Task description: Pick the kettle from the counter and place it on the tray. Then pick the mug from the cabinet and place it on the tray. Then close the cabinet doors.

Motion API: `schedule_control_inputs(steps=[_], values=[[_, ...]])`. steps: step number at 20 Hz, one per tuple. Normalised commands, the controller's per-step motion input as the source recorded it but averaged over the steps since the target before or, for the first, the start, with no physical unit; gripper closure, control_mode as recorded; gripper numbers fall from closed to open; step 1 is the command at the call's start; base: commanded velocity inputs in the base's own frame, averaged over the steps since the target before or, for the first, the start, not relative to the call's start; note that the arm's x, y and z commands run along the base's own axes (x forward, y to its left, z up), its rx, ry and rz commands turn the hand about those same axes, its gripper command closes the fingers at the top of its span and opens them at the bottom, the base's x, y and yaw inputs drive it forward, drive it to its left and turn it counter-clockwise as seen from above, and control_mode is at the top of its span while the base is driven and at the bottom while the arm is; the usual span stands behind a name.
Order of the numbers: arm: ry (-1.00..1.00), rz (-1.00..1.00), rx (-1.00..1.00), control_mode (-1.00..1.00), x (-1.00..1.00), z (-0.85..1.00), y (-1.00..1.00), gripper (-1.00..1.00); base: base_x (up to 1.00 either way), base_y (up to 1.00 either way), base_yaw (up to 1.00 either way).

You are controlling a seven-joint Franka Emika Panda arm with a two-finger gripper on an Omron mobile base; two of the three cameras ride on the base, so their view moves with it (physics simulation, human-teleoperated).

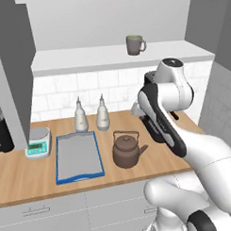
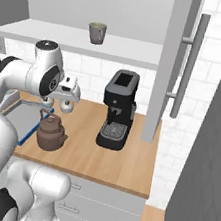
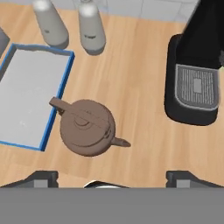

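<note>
The kettle (image 3: 87, 127) stood on the counter (image 1: 25, 179) just beside the tray (image 1: 79, 158), at the tray's long edge on the coffee-machine side, touching nothing but the wood; the tray itself lay bare; my gripper (image 3: 111, 177) hung above the kettle with its fingers (image 3: 41, 177) spread wide apart and holding nothing; in the hand view the kettle sat a little ahead of the gap between my tips and slightly toward the tray, its spout pointing away from the tray and its thin arched handle running across the lid; I judged it a rigid, smooth, fairly heavy pot, too round and broad to pinch by the body, likely to swing if caught off centre; the arched handle at its top, over the lid knob, looked the best hold, with my fingers turned across it; from there I would have needed to shift forward over the lid and then drop; the mug (image 1: 135, 44) stood far above the tray on the cabinet shelf
</note>
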Motion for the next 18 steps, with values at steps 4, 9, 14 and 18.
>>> schedule_control_inputs(steps=[4, 9, 14, 18], values=[[0.0, 0.3, -0.02, -1.0, 0.11, -0.34, 0.05, -1.0, 0.0, 0.0, 0.0], [0.04, 0.31, -0.07, -1.0, 0.25, -0.3, 0.19, -1.0, 0.0, 0.0, 0.0], [0.09, 0.23, -0.13, -1.0, 0.16, -0.26, 0.29, -1.0, 0.0, 0.0, 0.0], [0.04, 0.08, -0.1, -1.0, 0.07, -0.23, 0.15, -1.0, 0.0, 0.0, 0.0]])
